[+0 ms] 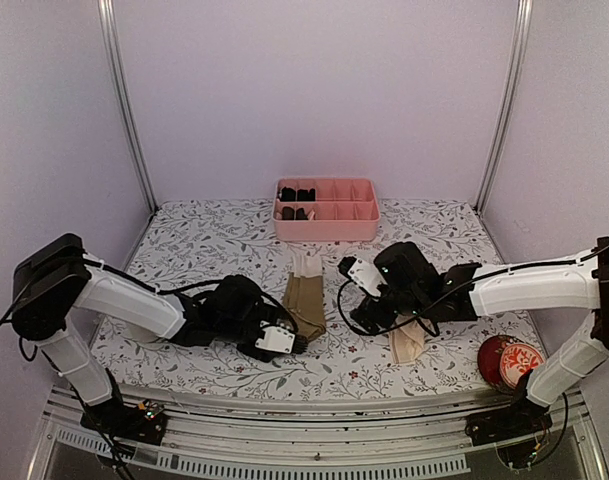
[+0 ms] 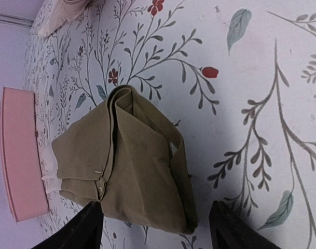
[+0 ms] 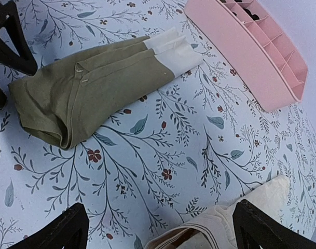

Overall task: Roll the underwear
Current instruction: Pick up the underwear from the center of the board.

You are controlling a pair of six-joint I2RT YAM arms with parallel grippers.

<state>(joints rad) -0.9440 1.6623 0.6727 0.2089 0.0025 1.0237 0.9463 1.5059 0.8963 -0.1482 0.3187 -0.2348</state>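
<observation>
The olive-brown underwear [image 1: 304, 306] lies folded mid-table, its cream-white part [image 1: 307, 263] toward the tray. My left gripper [image 1: 290, 340] is open at its near end. In the left wrist view the olive underwear [image 2: 132, 161] lies just ahead of the open left gripper [image 2: 160, 233], between its fingers. The pale peach-beige underwear [image 1: 407, 343] lies crumpled to the right. My right gripper [image 1: 376, 318] is open just left of it. In the right wrist view the pale underwear [image 3: 241, 223] lies by the right finger of the open gripper [image 3: 163, 236], and the olive underwear [image 3: 90, 88] lies farther ahead.
A pink compartment tray [image 1: 329, 225] stands at the back centre, with small black bundles [image 1: 296, 194] in its left cells; it also shows in the right wrist view [image 3: 261, 57]. A red round object [image 1: 509, 362] sits at the front right edge.
</observation>
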